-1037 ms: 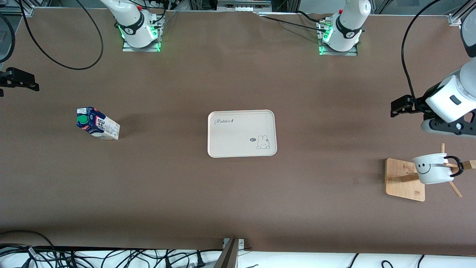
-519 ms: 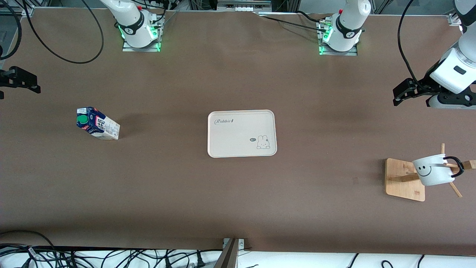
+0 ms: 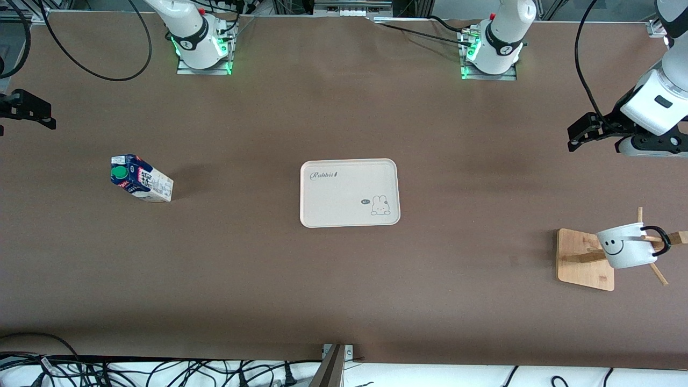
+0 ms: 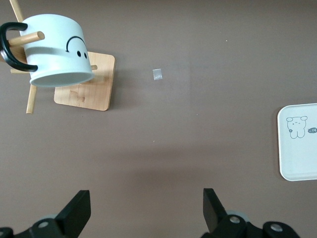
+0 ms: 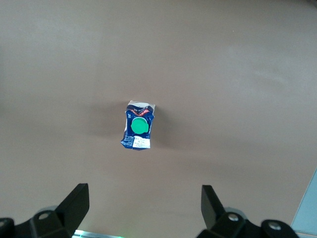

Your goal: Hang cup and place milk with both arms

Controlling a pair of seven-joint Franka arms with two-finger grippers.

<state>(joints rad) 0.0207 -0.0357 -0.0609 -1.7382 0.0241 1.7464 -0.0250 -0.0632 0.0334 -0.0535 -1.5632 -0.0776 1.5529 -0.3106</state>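
The cup is hung by its handle on the rack, the milk awaits pickup, so the left hand and right hand are held wide and empty

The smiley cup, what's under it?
The smiley cup hangs by its black handle on a peg of the wooden rack. Below it sits the rack's square wooden base. The cup covers part of the base and the post.

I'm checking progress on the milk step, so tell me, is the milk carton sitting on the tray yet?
No, the milk carton stands on the bare table toward the right arm's end, well apart from the tray, which holds nothing.
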